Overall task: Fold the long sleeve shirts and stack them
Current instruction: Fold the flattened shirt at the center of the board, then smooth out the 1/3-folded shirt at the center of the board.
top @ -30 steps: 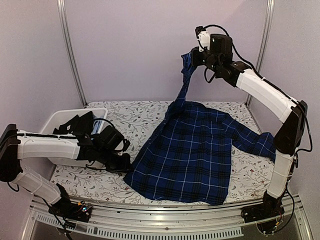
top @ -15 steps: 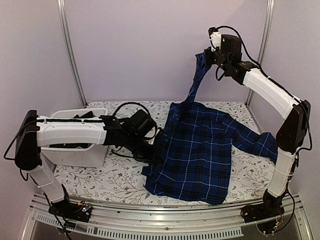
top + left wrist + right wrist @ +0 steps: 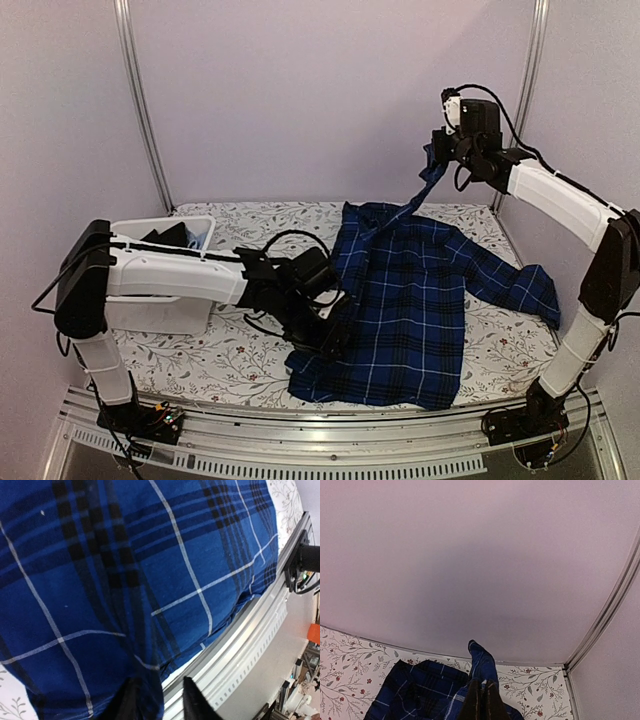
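Observation:
The navy blue plaid shirt [image 3: 410, 290] lies spread on the flowered table, its left side bunched up. My right gripper [image 3: 437, 160] is shut on one sleeve and holds it high above the back right of the table. In the right wrist view the fingers [image 3: 482, 695] pinch the sleeve [image 3: 481, 662], with the shirt's body [image 3: 425, 690] below. My left gripper [image 3: 335, 335] is at the shirt's left front edge. In the left wrist view the plaid cloth [image 3: 125, 570] fills the frame and drapes between its narrow-set fingers [image 3: 157, 700]. Dark fabric [image 3: 165, 235] lies in the bin.
A white bin [image 3: 175, 220] stands at the left, behind my left arm. The metal rail [image 3: 330, 440] runs along the table's near edge and also shows in the left wrist view [image 3: 240, 645]. Walls close off the back and both sides.
My left arm swung right from the bin, taking the shirt's left edge with it and bunching it inward. My right gripper moved right and slightly down with the sleeve.

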Robot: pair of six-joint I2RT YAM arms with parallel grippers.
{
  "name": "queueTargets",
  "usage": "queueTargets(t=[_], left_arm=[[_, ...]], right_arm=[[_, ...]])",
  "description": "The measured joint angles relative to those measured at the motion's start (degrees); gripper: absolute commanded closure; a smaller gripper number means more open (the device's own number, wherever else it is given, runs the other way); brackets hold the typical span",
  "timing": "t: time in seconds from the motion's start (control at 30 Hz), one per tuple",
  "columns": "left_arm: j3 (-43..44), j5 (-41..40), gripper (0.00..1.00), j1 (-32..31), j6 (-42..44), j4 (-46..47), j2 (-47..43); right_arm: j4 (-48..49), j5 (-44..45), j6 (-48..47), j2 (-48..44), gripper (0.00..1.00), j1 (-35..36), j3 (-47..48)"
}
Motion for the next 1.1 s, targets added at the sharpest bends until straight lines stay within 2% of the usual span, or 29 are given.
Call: queueTargets(t=[0.13, 0.33, 0.37, 0.5, 0.57, 0.63, 0.87, 1.1], left_arm=[[-0.5, -2.8, 0.52, 0.3, -0.7, 0.1, -1.9], [-9.0, -7.5, 0.57, 3.6, -3.6, 1.0, -14.3], [-10.2, -7.8, 0.58, 4.3, -4.0, 1.2, -15.5], [-15.8, -8.4, 0.59, 6.8, -4.6, 2.1, -17.4], [-18.6, -8.3, 0.60, 7.2, -4.7, 2.6, -17.4], [-21.4, -7.8, 0.63, 7.5, -4.7, 3.5, -17.4], [-29.7, -6.3, 0.66, 7.6, -4.4, 8.1, -21.3], [-34.0, -5.1, 0.68, 7.6, -3.9, 16.6, -23.5]], right_arm=[[-0.7, -3.2, 2.3, -1.0, 1.00, 0.2, -3.8], [-5.1, -8.1, 5.2, -0.6, 0.99, 1.5, -8.3], [-5.7, -8.8, 5.5, -0.4, 0.95, 1.9, -8.7], [-7.9, -11.1, 7.1, 1.7, 0.56, 3.9, -9.0], [-9.6, -11.7, 7.1, 3.1, 0.46, 5.4, -8.9], [-11.4, -12.2, 7.6, 4.5, 0.41, 7.1, -8.6], [-15.5, -15.9, 9.7, 6.4, 0.39, 14.5, -4.9], [-13.9, -26.0, 13.2, 17.0, 0.49, 18.4, 4.7]])
